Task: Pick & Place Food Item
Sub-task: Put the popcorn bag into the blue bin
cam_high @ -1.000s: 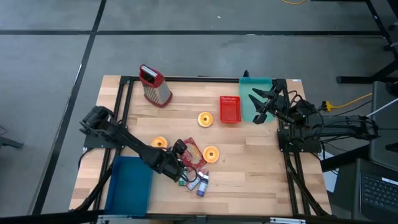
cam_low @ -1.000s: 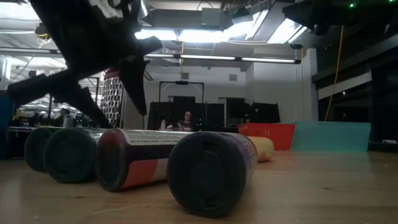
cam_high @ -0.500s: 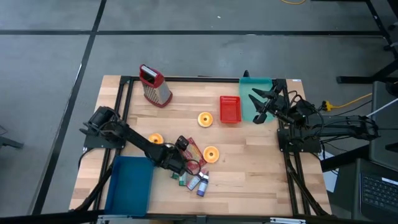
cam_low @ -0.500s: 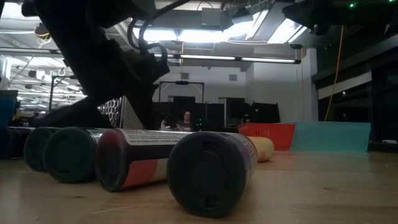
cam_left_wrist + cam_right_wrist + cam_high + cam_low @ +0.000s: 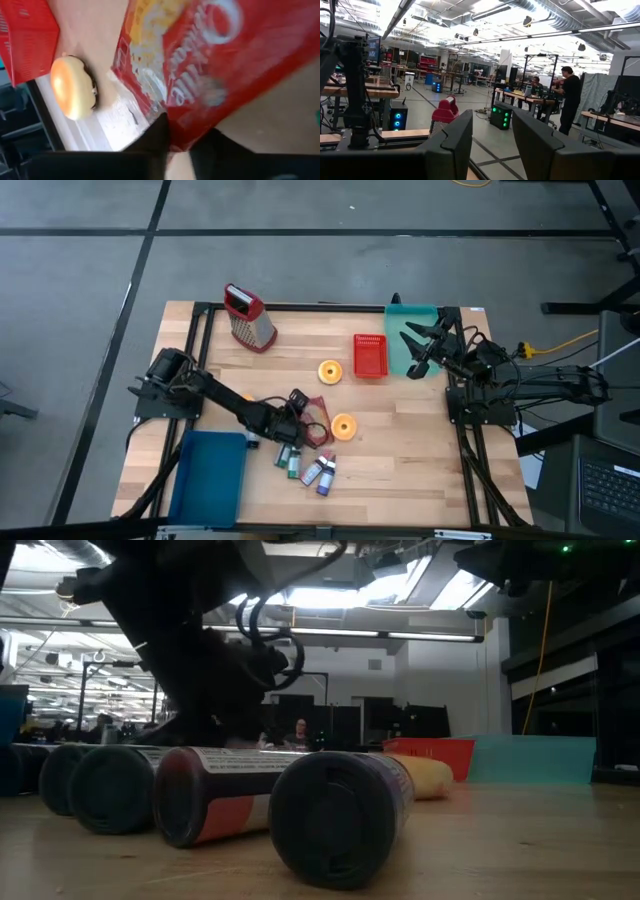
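**Red bag between my fingers**

My pincer (image 5: 179, 145) has its two dark fingers (image 5: 157, 135) closed on the lower edge of a red snack bag (image 5: 210, 65) with white lettering. Beyond it, an orange-glazed donut (image 5: 71, 87) lies on the wooden tabletop (image 5: 95, 30), near a red basket (image 5: 25, 35).

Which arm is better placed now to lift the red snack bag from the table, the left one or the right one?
The left. Its gripper is already at the red snack bag in mid-table, jaws closed on the bag's edge. The right gripper is raised at the far right, above the teal tray, far from the bag.
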Motion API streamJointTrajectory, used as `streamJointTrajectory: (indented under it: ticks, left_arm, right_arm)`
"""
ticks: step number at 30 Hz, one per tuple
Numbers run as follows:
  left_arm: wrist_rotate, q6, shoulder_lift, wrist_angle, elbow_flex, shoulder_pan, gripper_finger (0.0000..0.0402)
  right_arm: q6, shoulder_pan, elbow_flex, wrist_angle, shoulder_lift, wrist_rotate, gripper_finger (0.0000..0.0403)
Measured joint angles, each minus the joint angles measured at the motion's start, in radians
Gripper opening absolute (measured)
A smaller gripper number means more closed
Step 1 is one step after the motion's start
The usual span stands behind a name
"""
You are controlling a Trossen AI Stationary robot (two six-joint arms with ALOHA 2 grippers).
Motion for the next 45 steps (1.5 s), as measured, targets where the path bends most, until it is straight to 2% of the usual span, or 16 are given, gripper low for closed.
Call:
streamJointTrajectory:
  ticks: [2, 8, 14, 17, 24, 27, 31, 36, 45]
  left_arm:
    - [-0.006, -0.027, 0.000, -0.015, 0.007, 0.005, 0.0015]
    - [-0.023, -0.074, -0.025, -0.111, 0.071, 0.001, 0.0010]
    - [-0.024, -0.132, -0.139, -0.242, 0.119, -0.027, 0.0008]
    - [0.007, -0.183, -0.228, -0.347, 0.123, -0.059, 0.0008]
    - [0.167, -0.467, -0.426, -0.643, 0.123, -0.175, 0.0008]
    - [0.217, -0.609, -0.481, -0.730, 0.123, -0.229, 0.0008]
    - [0.265, -0.726, -0.512, -0.825, 0.123, -0.302, 0.0007]
    - [0.320, -0.849, -0.506, -0.851, 0.124, -0.391, 0.0007]
    - [0.344, -1.061, -0.502, -0.851, 0.124, -0.597, 0.0007]
  right_arm:
    - [0.000, 0.000, 0.000, 0.000, 0.000, 0.000, 0.0142]
    - [0.000, 0.000, 0.000, 0.000, 0.000, 0.000, 0.0142]
    - [0.000, 0.000, 0.000, 0.000, 0.000, 0.000, 0.0142]
    - [0.000, 0.000, 0.000, -0.001, 0.000, 0.000, 0.0142]
    - [0.000, 0.000, 0.000, -0.003, 0.000, 0.001, 0.0142]
    - [-0.011, 0.000, 0.000, -0.004, 0.000, 0.012, 0.0142]
    - [-0.015, 0.000, 0.000, -0.022, 0.000, 0.043, 0.0142]
    - [0.017, 0.000, 0.000, -0.031, 0.000, 0.063, 0.0142]
    - [0.121, 0.000, 0.000, -0.032, 0.004, 0.063, 0.0142]
